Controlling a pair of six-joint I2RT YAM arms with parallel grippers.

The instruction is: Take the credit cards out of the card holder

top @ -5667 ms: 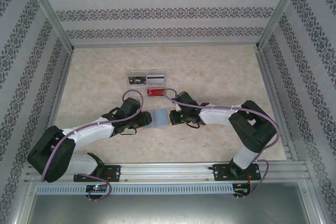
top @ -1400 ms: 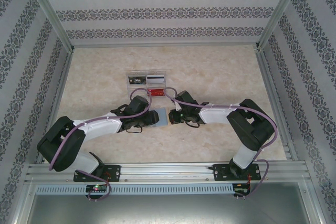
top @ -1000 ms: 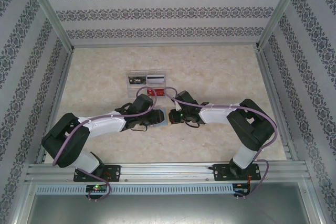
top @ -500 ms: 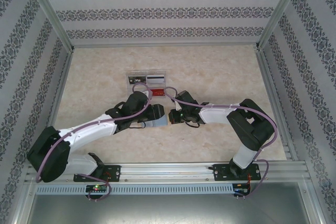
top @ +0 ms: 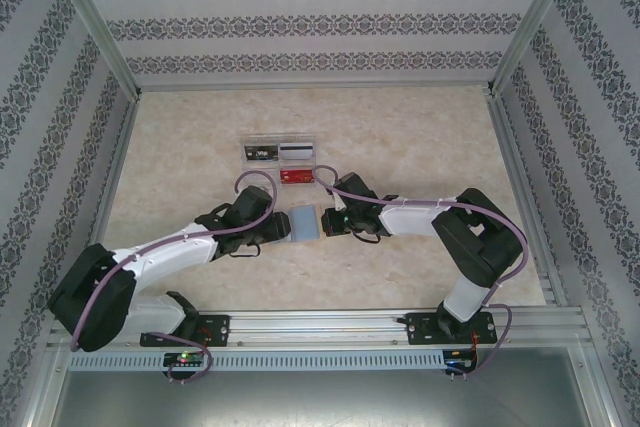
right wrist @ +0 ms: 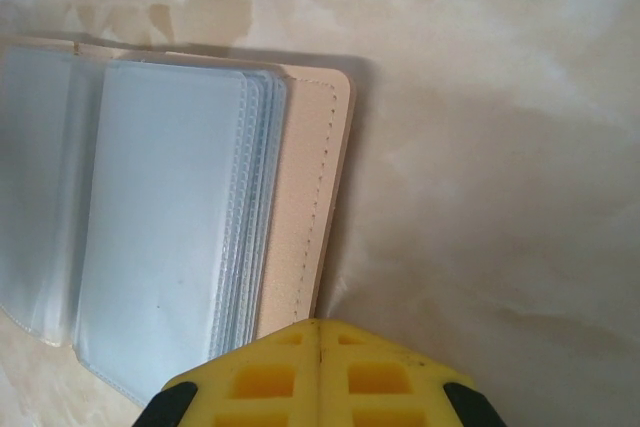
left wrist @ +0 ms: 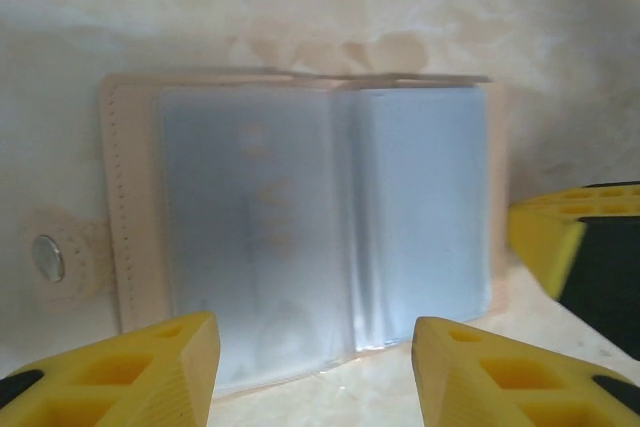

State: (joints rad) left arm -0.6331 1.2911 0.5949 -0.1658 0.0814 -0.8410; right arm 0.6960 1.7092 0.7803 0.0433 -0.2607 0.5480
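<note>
The card holder (top: 304,223) lies open mid-frame on the worktop (top: 420,137). The left jaws stand half-open and empty at its edge. The right jaws are closed tight at its cover.

On the marbled table (top: 420,127), a clear tray (top: 280,139) of assorted cards (top: 261,153); patterned walls (top: 300,27).

We look down on a pale beige, marble-patterned worktop (top: 420,137), closed in on three sides. The back wall (top: 300,22) and the side walls (top: 40,167) carry white wallpaper crossed by bands of dark grey ornament. Bare aluminium posts (top: 92,22) rise at the far corners, and a metal rail (top: 320,325) runs along the near edge. The light is soft and even, and shadows are faint.
</note>
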